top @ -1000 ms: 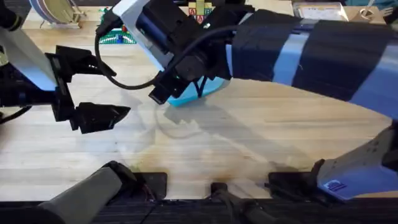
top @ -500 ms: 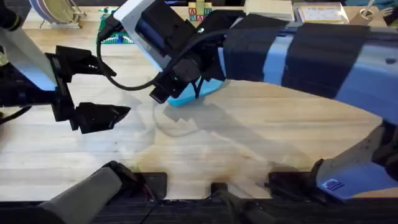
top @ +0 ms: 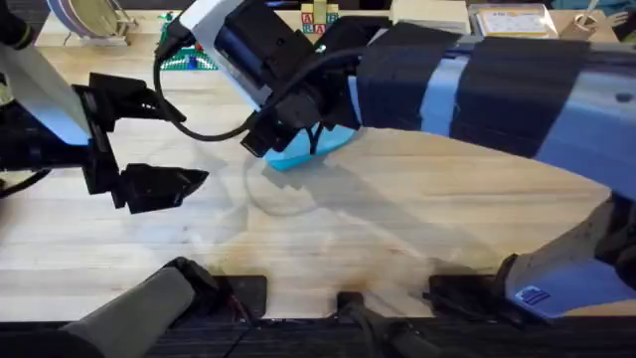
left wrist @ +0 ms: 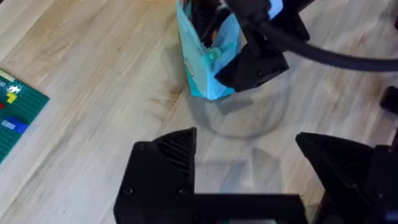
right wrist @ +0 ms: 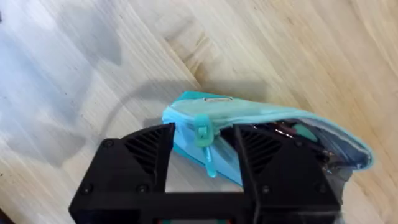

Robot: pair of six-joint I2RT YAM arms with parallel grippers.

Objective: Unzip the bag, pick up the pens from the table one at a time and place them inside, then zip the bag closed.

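No text, number or brand can be read, apart from letters such as A and B on the toy blocks at the back of the table. The bag carries a small pale label on its end, just ahead of the right gripper's fingertips, but its print is too small to make out; the same label appears as a thin strip on the bag's side facing the left gripper. A small blue mark sits on the right arm's base, behind its gripper, also illegible.

The right gripper sits slightly farther back along the bag than a second ago.
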